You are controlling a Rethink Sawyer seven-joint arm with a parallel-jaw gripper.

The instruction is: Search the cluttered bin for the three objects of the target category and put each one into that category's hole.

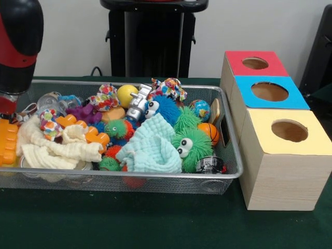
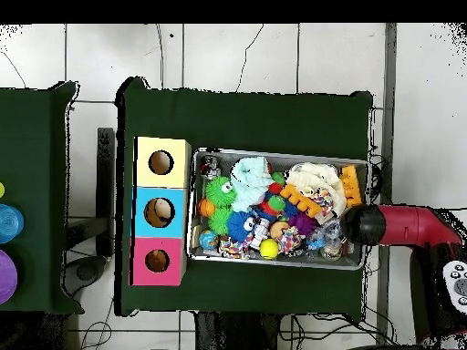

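Red-and-black arm (image 1: 18, 49) is seen entering from upper left in front view, wrist pointed down. In overhead view it is extended horizontally. Gripper is hidden; finger state undetermined.
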